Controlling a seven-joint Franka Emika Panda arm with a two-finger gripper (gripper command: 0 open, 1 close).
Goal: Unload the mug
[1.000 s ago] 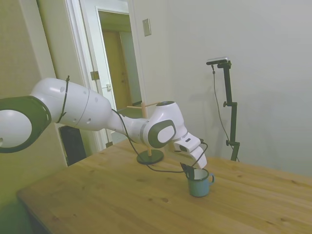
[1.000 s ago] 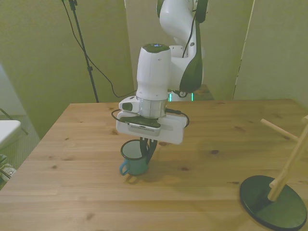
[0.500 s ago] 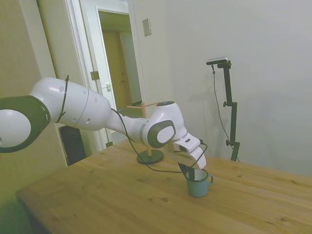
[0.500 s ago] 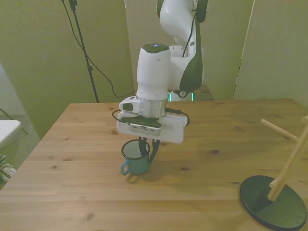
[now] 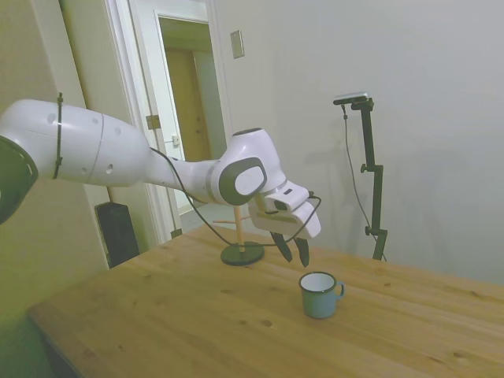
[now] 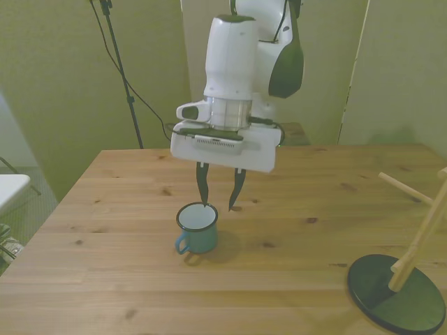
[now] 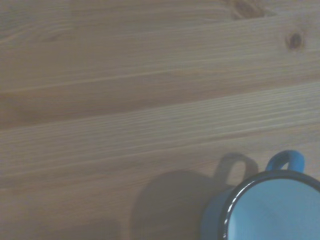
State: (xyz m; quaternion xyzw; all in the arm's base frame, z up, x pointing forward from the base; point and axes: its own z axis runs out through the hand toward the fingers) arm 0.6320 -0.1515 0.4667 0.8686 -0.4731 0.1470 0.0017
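- The hand [image 5: 292, 253] [image 6: 218, 197] hangs above the surface [image 5: 157, 315] [image 6: 314, 188], its two dark fingers [image 6: 202, 190] pointing down and spread apart, holding nothing.
- In the side view the arm [image 5: 94, 153] reaches in from that picture's left, and the wrist bends so that the white hand body tips down toward the wood.
- In the front view the white forearm stands nearly upright over the hand, and a dark cable [image 6: 276, 129] loops beside the wrist.
- The mug [image 5: 319, 294] [image 6: 196, 227] [image 7: 265, 205] stands upright on the surface, just below the fingertips and clear of them; in the front view it sits under the finger nearer that view's left.
- No finger touches the mug; in the side view there is open air between the tips and the rim.
- A wooden peg stand [image 5: 240, 236] [image 6: 405, 279] on a round dark base rises behind the hand in the side view, and stands well apart toward the front view's right.
- Nothing lies between the hand and the mug.
- The mug is teal-blue outside and white inside, with a thin dark rim.
- Its small loop handle [image 6: 181, 243] [image 7: 285, 160] points toward the front view's left and the near edge.
- The wrist view shows part of the rim, the handle and the mug's shadow on the bare wood grain.
- The mug looks empty.
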